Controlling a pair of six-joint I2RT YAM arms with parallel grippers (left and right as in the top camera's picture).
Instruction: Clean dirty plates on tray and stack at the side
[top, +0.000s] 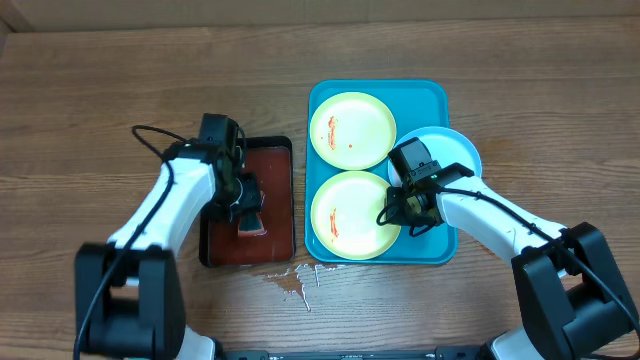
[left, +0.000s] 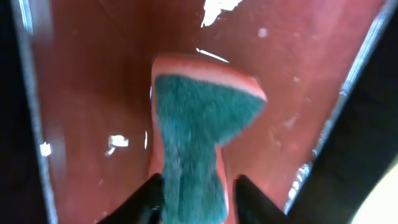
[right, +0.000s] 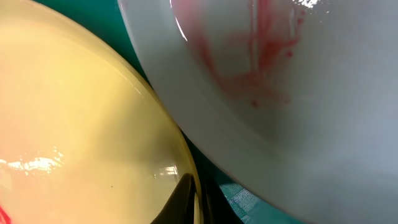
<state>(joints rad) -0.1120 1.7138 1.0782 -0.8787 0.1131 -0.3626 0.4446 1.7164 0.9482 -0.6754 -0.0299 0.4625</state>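
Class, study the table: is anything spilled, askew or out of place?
Yes. Pale splashes lie on the bare table by the black tray's front right corner, looking like spilled liquid. The blue plate overhangs the turquoise tray's right rim instead of lying inside like the yellow plates.

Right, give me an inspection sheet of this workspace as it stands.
Surface: wooden table, with a whitish splatter on the robot's side of the trays.
Job's things: turquoise tray holds the far yellow-green plate and the near yellow-green plate, both red-smeared; the smeared light blue plate overhangs the tray's right rim.
Clutter: black tray; sponge.
Grippers: left gripper closing on the sponge in the black tray; right gripper shut, apparently on the near yellow-green plate's rim.
Cables: black cable loops off the left arm.
Surroundings: nothing seen.
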